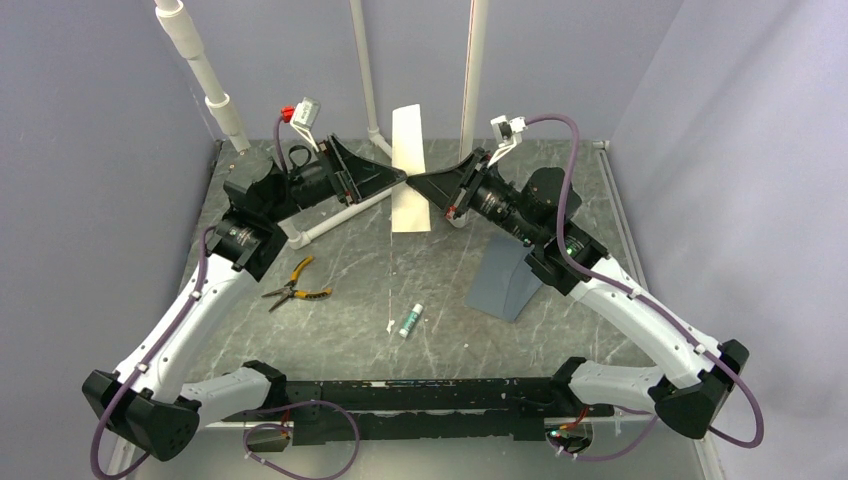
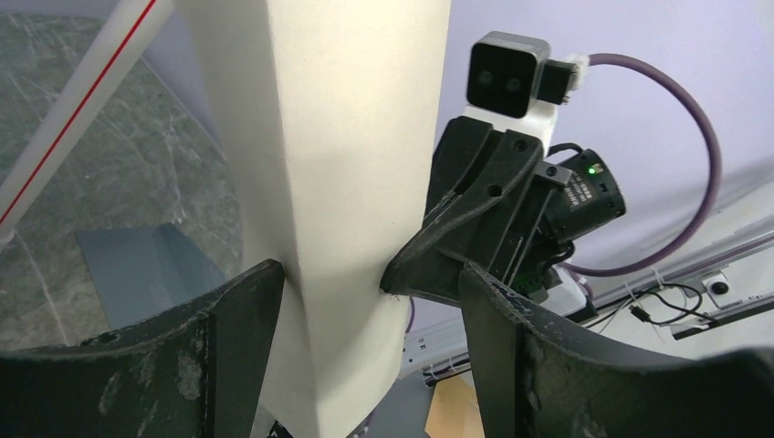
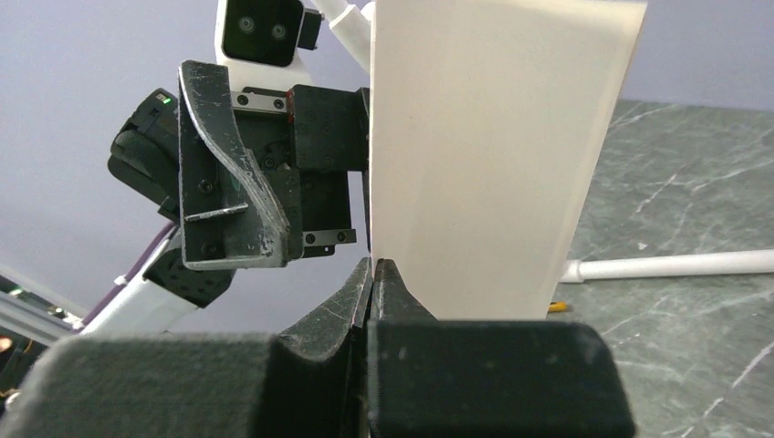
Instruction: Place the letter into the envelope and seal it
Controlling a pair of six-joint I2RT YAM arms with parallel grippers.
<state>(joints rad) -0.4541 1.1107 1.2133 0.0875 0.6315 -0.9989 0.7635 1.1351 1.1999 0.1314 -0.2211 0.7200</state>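
The letter [image 1: 410, 170] hangs upright above the back of the table, its plain cream side [image 3: 493, 164] facing the right wrist camera. My right gripper [image 3: 375, 263] is shut on its side edge, reaching in from the right [image 1: 414, 183]. My left gripper [image 2: 365, 274] is open and straddles the sheet [image 2: 338, 182] from the left. Its left finger is at the paper's edge, and a gap remains at its right finger. The blue-grey envelope [image 1: 507, 282] lies on the table under the right arm and also shows in the left wrist view [image 2: 146, 265].
Orange-handled pliers [image 1: 295, 285] lie left of centre. A small glue stick [image 1: 410, 320] lies near the middle. A white pipe [image 1: 330, 220] rests on the table below the left wrist, and white poles [image 1: 365, 70] stand at the back wall.
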